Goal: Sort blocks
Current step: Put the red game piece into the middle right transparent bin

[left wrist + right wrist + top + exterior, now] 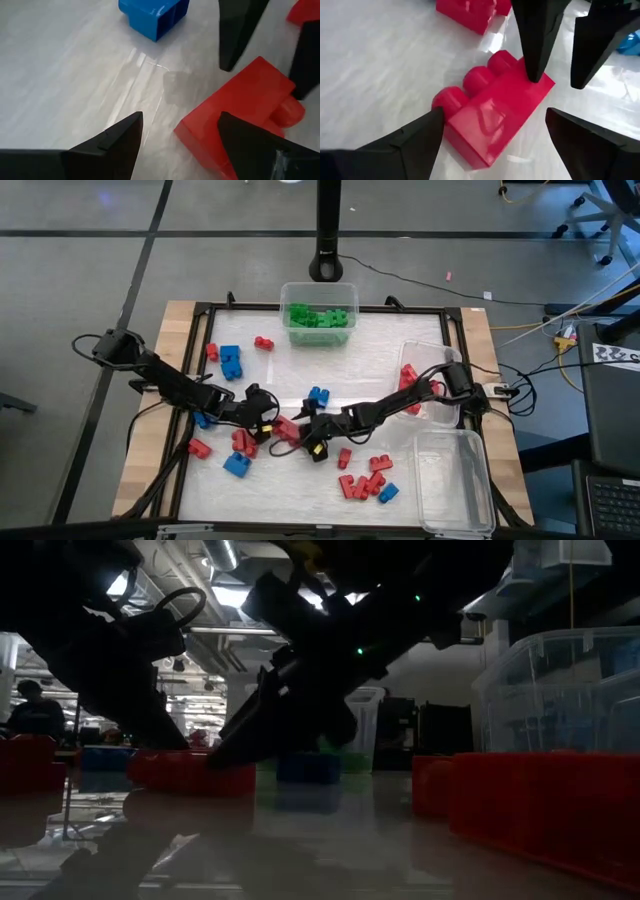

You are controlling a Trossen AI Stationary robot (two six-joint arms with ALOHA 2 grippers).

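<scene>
High view: glossy white bench (300, 490) under both arms; left gripper (272, 423) and right gripper (298, 430), both spread, facing across one red block (287, 429).

Robotics lab or workshop. Bench (470, 330) on grey floor (80, 270) with trailing cables (560, 330); wheeled office chair (600, 220) nearby. Exposed ceiling ducts (225, 635), strip lights (230, 595), clear storage bins (560, 680) on bench.
</scene>
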